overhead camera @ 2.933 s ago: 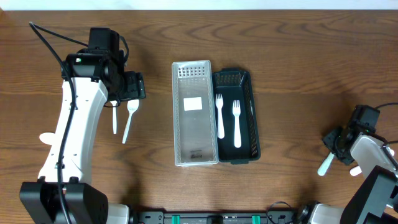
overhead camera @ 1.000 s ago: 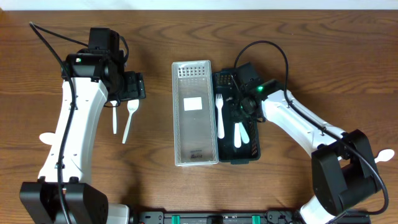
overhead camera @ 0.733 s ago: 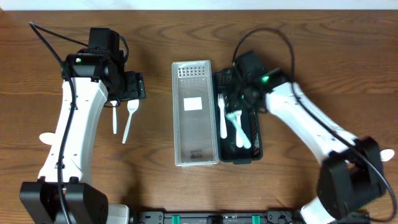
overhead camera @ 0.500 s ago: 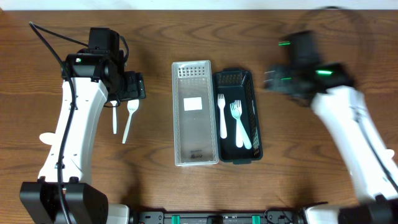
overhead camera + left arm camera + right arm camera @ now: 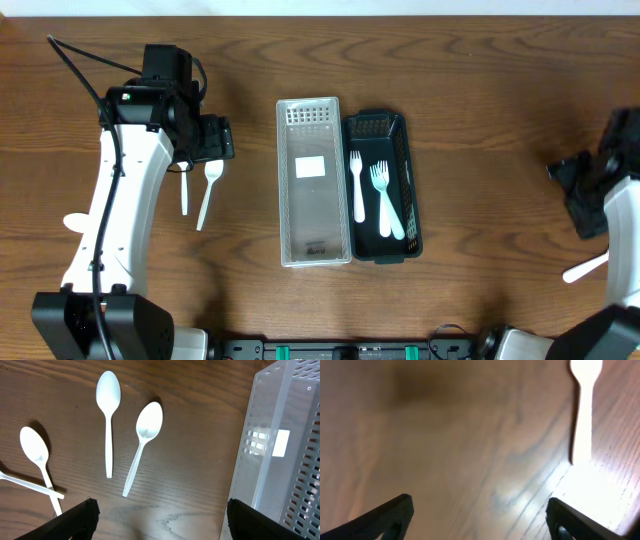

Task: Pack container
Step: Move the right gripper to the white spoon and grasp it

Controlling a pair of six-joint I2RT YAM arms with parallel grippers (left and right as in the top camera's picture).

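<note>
The dark perforated plastic container (image 5: 400, 128) sits near the table's centre, its long axis running 12 to 6 o'clock, its long side touching a clear perforated plastic tray (image 5: 313, 215) at its 9 o'clock. White plastic forks (image 5: 357, 188) lie inside along that axis, tines toward 12 – the right-hand ones lean slightly and overlap. Bare wood lies open at the container's 3 o'clock, out to the right gripper (image 5: 585, 195) near the table edge. Its fingers stand apart, holding nothing, with a white plastic utensil (image 5: 585, 268) at its 6 o'clock. The left gripper (image 5: 215, 140) hangs spread and empty over two white plastic spoons (image 5: 108, 420) – bowls toward the gripper, well apart from the tray.
</note>
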